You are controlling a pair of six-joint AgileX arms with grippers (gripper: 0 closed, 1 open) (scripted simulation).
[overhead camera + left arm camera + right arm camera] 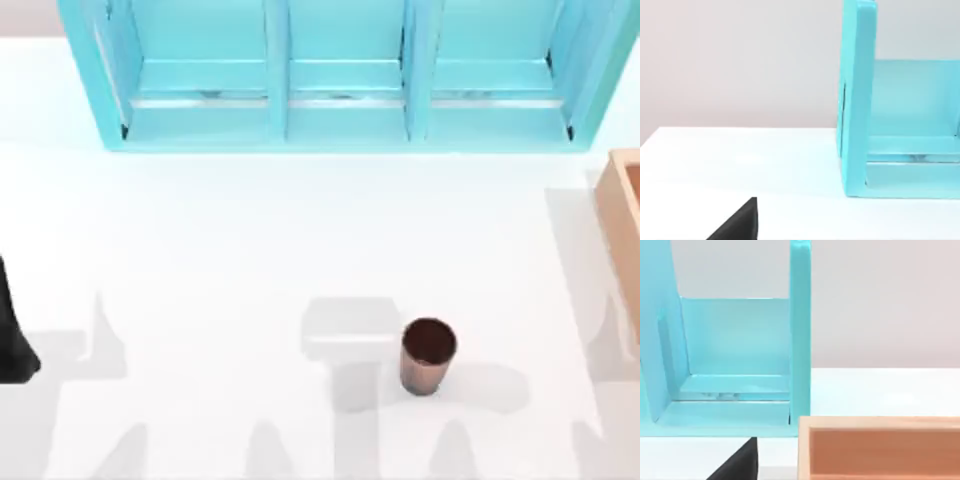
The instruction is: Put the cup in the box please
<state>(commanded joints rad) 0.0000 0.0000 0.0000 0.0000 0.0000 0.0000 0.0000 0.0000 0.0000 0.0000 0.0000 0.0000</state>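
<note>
Left hand (pixel 15 340) parked at table (pixel 200 250) left edge; finger state unclear. Top view: cup (pixel 428 355) upright, mid-table toward right; box (pixel 625 205) at right edge, well apart; turquoise shelf (pixel 340 110) behind. Right wrist view: box (pixel 880 447) just beside shelf (pixel 740 365).

On the bench (pixel 200 250) in the top view, the cup (pixel 428 355) stands upright a little toward five o'clock from the middle. The shelf unit (pixel 340 75) spans the twelve o'clock edge, its three compartments side by side. The box (pixel 625 200) sits at the three o'clock edge, toward two o'clock from the cup and well apart from it. The box lies just before the shelf unit's right end. The left arm (pixel 12 330) is parked at the nine o'clock edge.
</note>
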